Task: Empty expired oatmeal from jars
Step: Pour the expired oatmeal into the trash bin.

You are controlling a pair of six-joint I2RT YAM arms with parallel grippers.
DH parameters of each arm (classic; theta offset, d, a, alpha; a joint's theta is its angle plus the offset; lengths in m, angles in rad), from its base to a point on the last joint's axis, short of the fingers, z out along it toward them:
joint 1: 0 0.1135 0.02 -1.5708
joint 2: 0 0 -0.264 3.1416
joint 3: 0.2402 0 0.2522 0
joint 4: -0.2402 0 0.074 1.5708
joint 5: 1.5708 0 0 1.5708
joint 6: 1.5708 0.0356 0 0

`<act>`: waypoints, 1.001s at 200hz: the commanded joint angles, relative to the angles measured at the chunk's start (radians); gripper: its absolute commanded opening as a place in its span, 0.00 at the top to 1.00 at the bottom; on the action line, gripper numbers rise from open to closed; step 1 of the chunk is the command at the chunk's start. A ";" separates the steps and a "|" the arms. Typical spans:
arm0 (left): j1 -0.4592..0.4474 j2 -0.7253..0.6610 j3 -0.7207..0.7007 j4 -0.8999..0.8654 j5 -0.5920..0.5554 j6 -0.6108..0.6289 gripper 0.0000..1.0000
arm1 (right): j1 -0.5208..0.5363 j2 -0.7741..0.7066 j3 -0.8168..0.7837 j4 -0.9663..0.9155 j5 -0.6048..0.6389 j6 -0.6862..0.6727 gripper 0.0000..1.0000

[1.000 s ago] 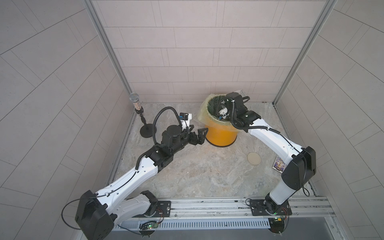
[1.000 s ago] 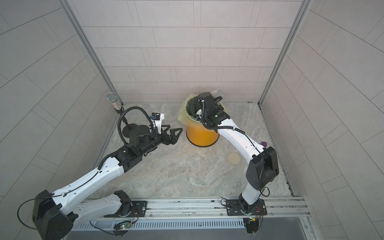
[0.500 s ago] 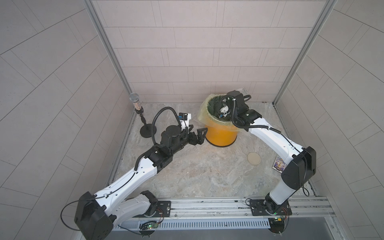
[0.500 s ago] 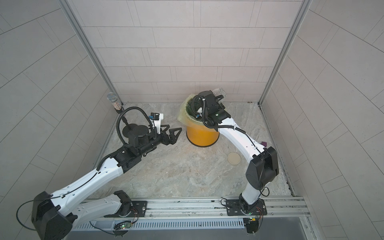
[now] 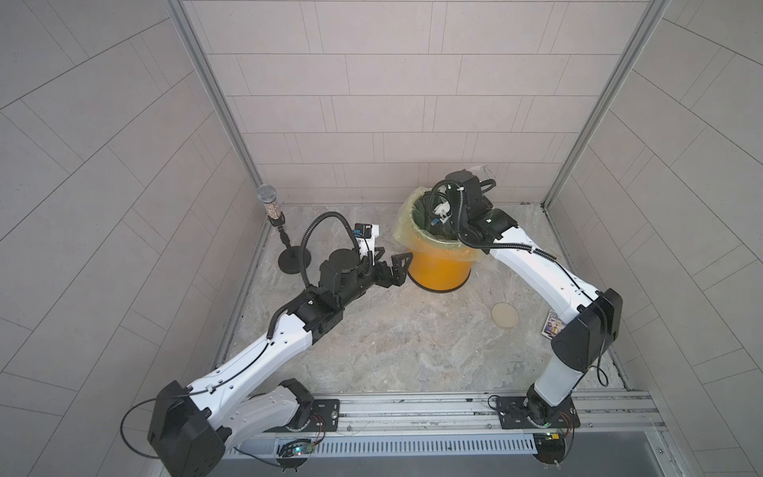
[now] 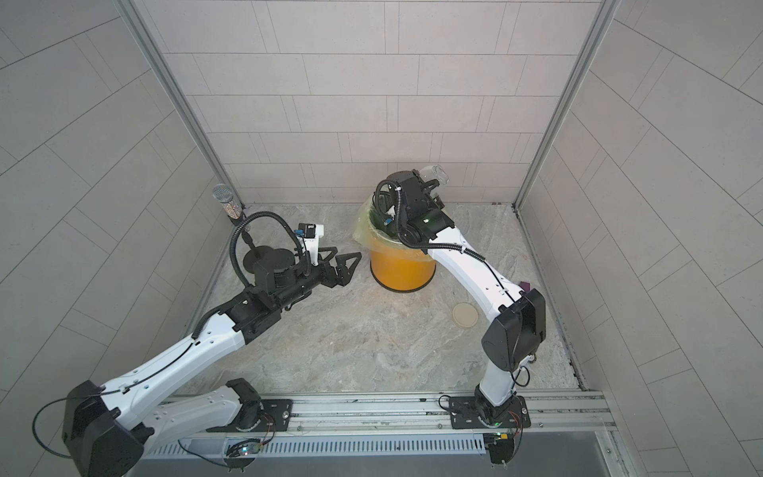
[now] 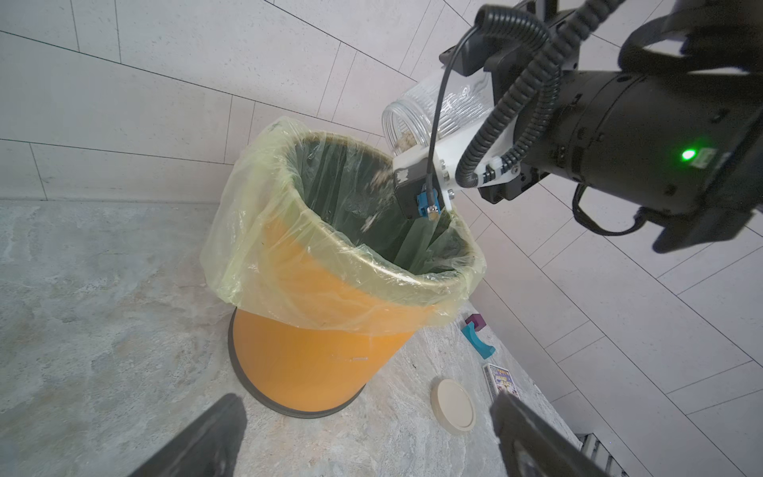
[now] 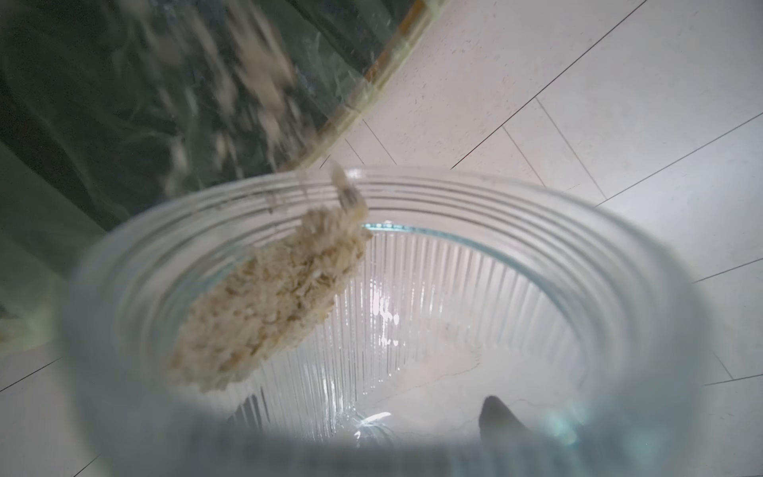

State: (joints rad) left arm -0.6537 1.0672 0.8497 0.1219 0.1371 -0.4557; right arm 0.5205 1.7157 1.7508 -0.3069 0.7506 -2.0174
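My right gripper (image 5: 479, 178) is shut on the clear ribbed glass jar (image 7: 437, 115), which it holds tilted, mouth down, over the far rim of the orange bin (image 5: 439, 272). In the right wrist view a clump of beige oatmeal (image 8: 272, 305) lies on the jar's wall (image 8: 454, 289) near the mouth. Blurred flakes (image 7: 377, 179) fall into the lined bin (image 7: 313, 347). A top view shows the jar (image 6: 433, 172) above the gripper (image 6: 429, 183). My left gripper (image 5: 394, 258) hangs open and empty just left of the bin. The jar's cream lid (image 5: 504, 315) lies flat on the floor.
A microphone on a round black stand (image 5: 268, 202) is in the back left corner. A small card box (image 5: 554, 326), a teal piece (image 7: 477, 340) and a purple block (image 7: 475, 320) lie by the right wall. Tiled walls close in three sides.
Both arms stay almost where they were. The jar remains tipped over the bin, and the left gripper stays open beside it.
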 commanded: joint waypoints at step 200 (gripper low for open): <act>0.004 -0.036 0.019 0.009 0.000 0.006 0.00 | 0.024 0.059 0.057 -0.032 0.247 -0.600 1.00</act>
State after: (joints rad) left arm -0.6537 1.0527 0.8497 0.1226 0.1375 -0.4553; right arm 0.5224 1.7741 1.7416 -0.3595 0.9375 -2.0171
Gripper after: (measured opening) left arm 0.996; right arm 0.835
